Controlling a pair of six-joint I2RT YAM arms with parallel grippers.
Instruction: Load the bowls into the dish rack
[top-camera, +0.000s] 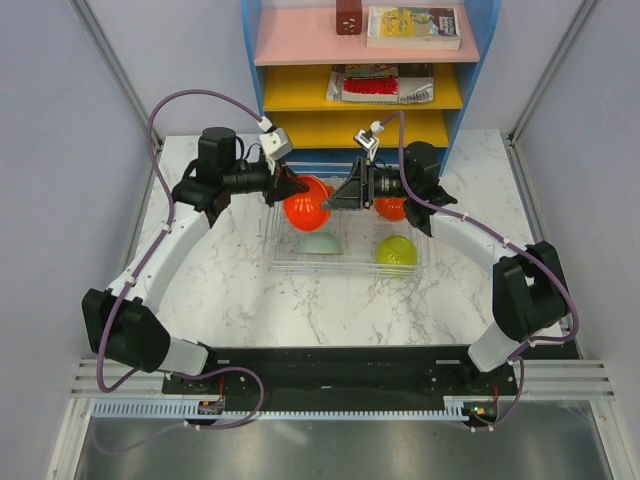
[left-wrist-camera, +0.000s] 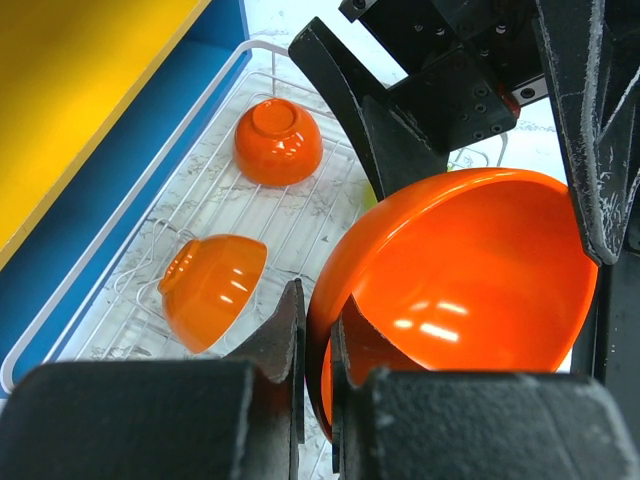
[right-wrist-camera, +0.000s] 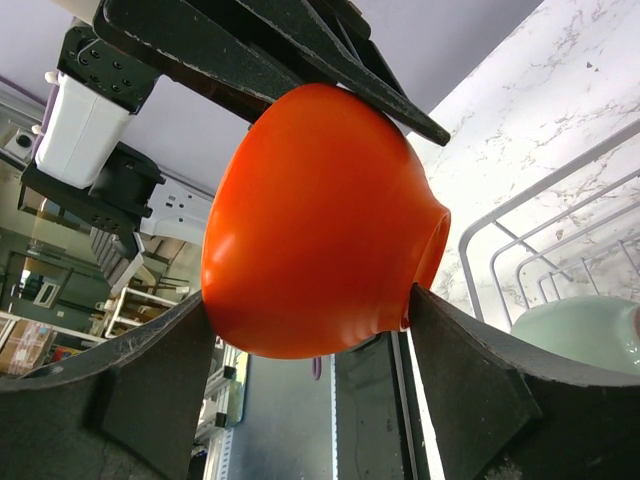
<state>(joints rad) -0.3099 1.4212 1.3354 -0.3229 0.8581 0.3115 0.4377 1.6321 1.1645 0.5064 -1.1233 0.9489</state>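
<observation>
**Orange bowl held between two end effectors above the rack**

I judged the step in hand to be passing the orange bowl (left-wrist-camera: 470, 290) from one arm to the other before setting it down. To do that well, I would have let one side go only once the other plainly carried the bowl. I would then have lowered it slowly, rim tilted into a free row of prongs.

The left end effector (left-wrist-camera: 318, 320) was clamped on the bowl's rim, one finger inside and one outside. The right end effector (right-wrist-camera: 310, 300) straddled the bowl's body with its jaws wide. Its fingers (right-wrist-camera: 150, 380) lay against both sides, but I could not tell whether they were squeezing.

The bowl hung tilted above the far left part of the dish rack (top-camera: 275, 262), which sat near the middle of the far edge of the counter (top-camera: 250, 300). In the rack lay two more orange bowls (left-wrist-camera: 278, 140), a mint bowl (top-camera: 320, 243) and a lime green bowl (top-camera: 396, 250) on the near side.
</observation>
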